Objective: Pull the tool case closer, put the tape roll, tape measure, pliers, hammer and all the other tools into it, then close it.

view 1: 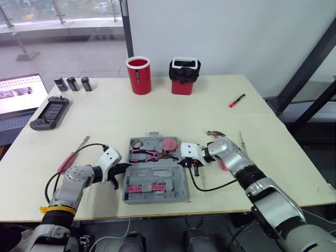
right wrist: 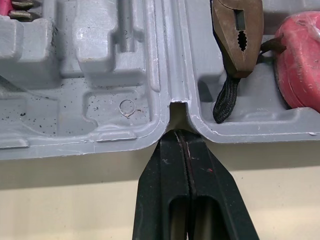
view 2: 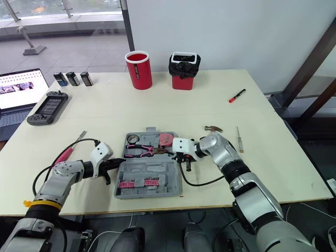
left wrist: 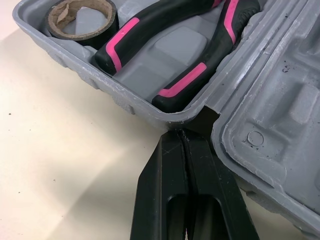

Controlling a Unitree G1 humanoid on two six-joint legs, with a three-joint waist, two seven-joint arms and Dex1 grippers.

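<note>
The grey tool case [view 1: 173,176] lies open at the table's middle front. Its far half holds a tape roll [view 1: 137,143], pink-handled pliers [view 1: 147,154] and a pink tape measure [view 1: 170,143]. Pink bits [view 1: 144,187] sit in the near half. My left gripper [left wrist: 184,134] is shut, its tips against the case's left hinge notch. On the opposite side, my right gripper [right wrist: 182,134] is shut with its tips at the right hinge notch. A hammer [view 1: 216,134] lies just behind my right arm, and a slim screwdriver [view 2: 238,139] rests further right. A red-handled screwdriver [view 1: 71,157] lies left of my left arm.
A red cup [view 1: 139,75] and a red bin [view 1: 184,76] with a black liner stand at the back. A red marker [view 1: 237,100] lies back right. At the left are a game console [view 1: 50,112], a laptop [view 1: 16,100] and three small dark cans [view 1: 73,84].
</note>
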